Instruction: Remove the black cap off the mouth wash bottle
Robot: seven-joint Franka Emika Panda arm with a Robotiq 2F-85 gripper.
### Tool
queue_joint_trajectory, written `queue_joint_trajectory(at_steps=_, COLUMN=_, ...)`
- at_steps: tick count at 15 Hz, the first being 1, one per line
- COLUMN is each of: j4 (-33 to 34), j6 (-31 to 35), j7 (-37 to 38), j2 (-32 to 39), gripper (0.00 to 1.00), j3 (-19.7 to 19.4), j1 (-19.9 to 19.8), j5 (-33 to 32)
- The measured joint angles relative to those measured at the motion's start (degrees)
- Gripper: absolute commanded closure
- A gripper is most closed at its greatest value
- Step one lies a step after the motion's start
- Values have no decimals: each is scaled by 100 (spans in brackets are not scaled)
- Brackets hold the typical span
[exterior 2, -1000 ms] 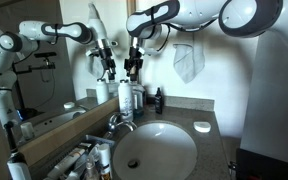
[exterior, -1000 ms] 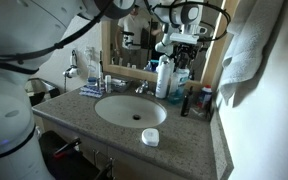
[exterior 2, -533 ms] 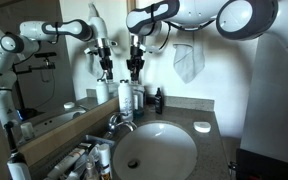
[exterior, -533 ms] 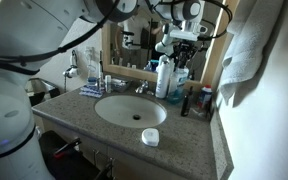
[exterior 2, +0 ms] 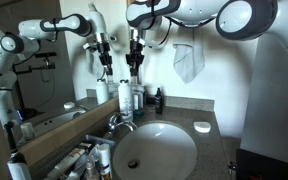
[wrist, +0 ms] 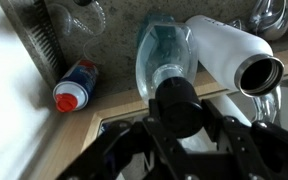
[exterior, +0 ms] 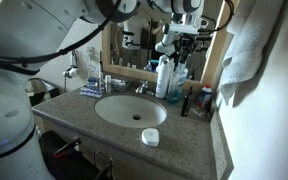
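Observation:
In the wrist view my gripper [wrist: 176, 112] is shut on the black cap [wrist: 174, 95], a round black cylinder held between the two dark fingers. Straight beneath it stands the mouth wash bottle [wrist: 162, 45], which looks clear blue here. The cap hides the bottle's neck, so I cannot tell whether the two still touch. In both exterior views the gripper [exterior: 180, 52] [exterior 2: 134, 67] hangs over the cluster of bottles at the back of the counter, in front of the mirror.
A tall white bottle [wrist: 227, 50] stands right beside the blue one. A small dark bottle [exterior: 186, 102] [exterior 2: 158, 100] stands further along the counter. The sink basin [exterior: 106, 99], faucet [exterior 2: 117, 122] and a white round dish [exterior: 150, 137] [exterior 2: 201, 127] lie nearer the front.
The gripper has shut on the cap and risen slightly above the bottles. Nothing else on the counter has moved.

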Motion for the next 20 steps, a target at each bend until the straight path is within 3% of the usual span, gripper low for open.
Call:
queue_joint_trajectory(at_steps=13, j4=249, j6=12, j7=73, j2=-355, gripper=80, j3=-43, j1=68, j5=-100)
queue_joint_trajectory(at_steps=16, j4=-147, j6=45, j7=167, j2=-708, gripper=80, j3=-149, j1=10, j5=-98)
queue_joint_trajectory(at_steps=20, j4=-1233, j6=409, j7=256, j2=-1199, gripper=80, j3=-253, j1=-121, j5=-55)
